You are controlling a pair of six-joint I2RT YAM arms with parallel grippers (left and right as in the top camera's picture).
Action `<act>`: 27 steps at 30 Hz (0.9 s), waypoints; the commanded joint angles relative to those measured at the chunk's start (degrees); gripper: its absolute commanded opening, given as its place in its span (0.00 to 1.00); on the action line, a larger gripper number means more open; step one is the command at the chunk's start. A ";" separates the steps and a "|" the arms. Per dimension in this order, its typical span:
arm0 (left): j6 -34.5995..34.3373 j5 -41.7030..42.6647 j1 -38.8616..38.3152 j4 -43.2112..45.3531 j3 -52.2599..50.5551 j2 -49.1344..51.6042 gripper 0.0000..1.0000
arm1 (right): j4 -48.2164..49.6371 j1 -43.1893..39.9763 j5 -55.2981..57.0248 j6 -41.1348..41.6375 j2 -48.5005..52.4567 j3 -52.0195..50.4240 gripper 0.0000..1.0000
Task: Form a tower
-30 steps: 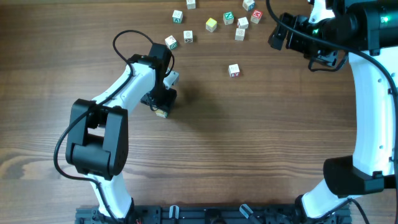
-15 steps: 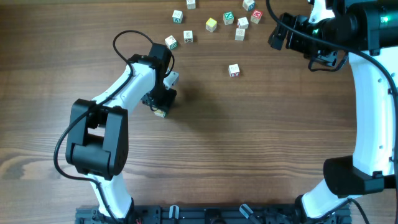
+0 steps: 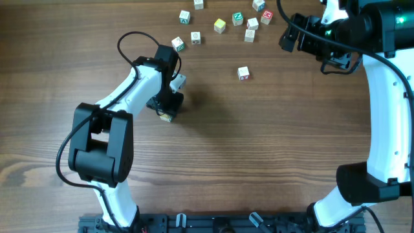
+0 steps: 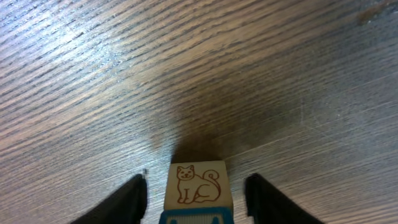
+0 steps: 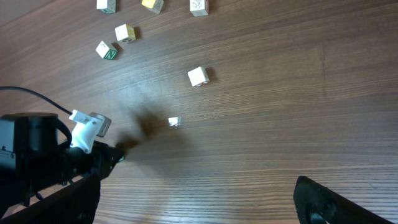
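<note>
Nothing moved: tower (image 4: 194,186) stands between left claw (image 4: 196,182) fingers, untouched.

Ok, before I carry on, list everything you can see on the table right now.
table: one, brown wood, under everything
loose blocks: ten, mostly pale, one yellow, scattered along the far edge
single loose block: one, pale with a red side, alone nearer than the scatter
cat block: one, pale, between the left fingers, gaps both sides
left claw: one, black, open around the cat block
right claw: one, black, open, far right, holding nothing
</note>
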 commanded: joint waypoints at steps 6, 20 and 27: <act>0.04 -0.31 -0.04 -0.04 -0.42 0.87 0.76 | 0.09 0.07 0.79 -0.55 -0.09 -0.09 1.00; -0.31 -3.13 0.13 -3.98 -0.17 -1.97 0.98 | 0.07 0.07 0.79 -0.59 -0.09 -0.09 1.00; -0.33 -1.99 0.48 -3.91 -0.17 -1.97 0.69 | 0.07 0.07 0.79 -0.76 -0.09 -0.09 1.00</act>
